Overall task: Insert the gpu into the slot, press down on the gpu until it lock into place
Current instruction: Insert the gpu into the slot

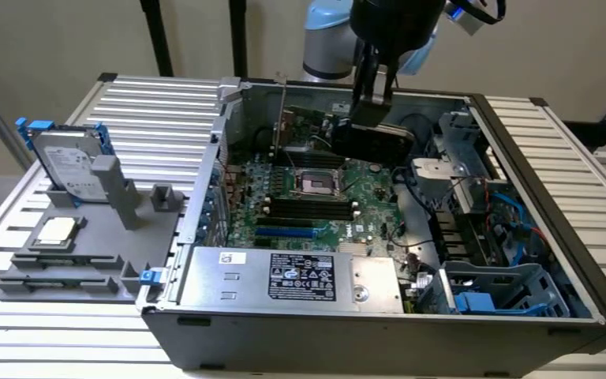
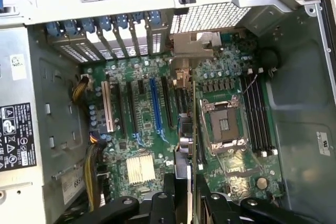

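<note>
On the exterior view's left I see a hard drive (image 1: 69, 162) standing in a grey tray (image 1: 92, 237) on the table (image 1: 155, 103). Inside the open case (image 1: 555, 260), the blue slot (image 1: 285, 233) lies unfilled. Further right, my claw (image 1: 371, 118) grips the gpu (image 1: 372, 142) on edge near the CPU socket (image 1: 317, 185), well apart from that slot.

Sheet-metal case (image 1: 387, 339) dark grey, matt. Ribbed table (image 1: 50, 347) bare aluminium, dull sheen. Green board (image 2: 139, 114) has a slight gloss; slot (image 2: 155, 106) bright-blue plastic, smooth. Black gpu (image 1: 372, 144) matt-faced, its bracket (image 2: 197, 45) bare metal. Silvery psu box (image 1: 218, 276) plain metal, label (image 1: 301, 276) looks like printed paper. Finned heatsink (image 2: 140, 170) pale metal. Grey tray (image 1: 66, 276) matt plastic.
</note>
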`<action>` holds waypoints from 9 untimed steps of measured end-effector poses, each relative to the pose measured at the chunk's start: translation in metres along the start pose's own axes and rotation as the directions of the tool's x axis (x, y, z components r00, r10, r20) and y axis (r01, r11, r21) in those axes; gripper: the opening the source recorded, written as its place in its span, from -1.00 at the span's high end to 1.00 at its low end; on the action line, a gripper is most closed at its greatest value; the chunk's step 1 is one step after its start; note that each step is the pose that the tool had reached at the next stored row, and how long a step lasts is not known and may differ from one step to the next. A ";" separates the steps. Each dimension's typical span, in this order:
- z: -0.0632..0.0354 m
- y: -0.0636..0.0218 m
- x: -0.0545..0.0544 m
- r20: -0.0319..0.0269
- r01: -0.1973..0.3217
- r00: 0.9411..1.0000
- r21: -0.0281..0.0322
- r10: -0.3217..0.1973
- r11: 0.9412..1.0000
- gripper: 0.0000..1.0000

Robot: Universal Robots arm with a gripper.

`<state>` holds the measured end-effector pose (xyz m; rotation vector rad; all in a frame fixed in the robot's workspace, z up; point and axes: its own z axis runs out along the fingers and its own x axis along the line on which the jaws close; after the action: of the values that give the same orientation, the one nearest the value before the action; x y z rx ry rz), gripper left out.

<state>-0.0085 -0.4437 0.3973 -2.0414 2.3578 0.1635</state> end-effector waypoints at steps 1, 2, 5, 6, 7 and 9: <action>0.0005 0.0000 0.000 -0.001 0.017 1.000 0.001 -0.017 1.000 0.47; 0.0010 0.0000 0.000 -0.001 0.035 0.999 0.002 -0.035 0.999 0.47; 0.0025 -0.0001 0.000 -0.004 0.089 0.996 0.007 -0.089 0.996 0.47; 0.0029 -0.0002 0.000 -0.005 0.106 0.994 0.009 -0.106 0.994 0.47; 0.0036 -0.0002 0.000 -0.006 0.122 0.992 0.011 -0.122 0.992 0.47; 0.0057 0.0024 0.001 -0.006 0.135 0.991 0.017 -0.134 0.991 0.47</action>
<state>-0.0113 -0.4438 0.3917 -2.1853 2.2056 0.1350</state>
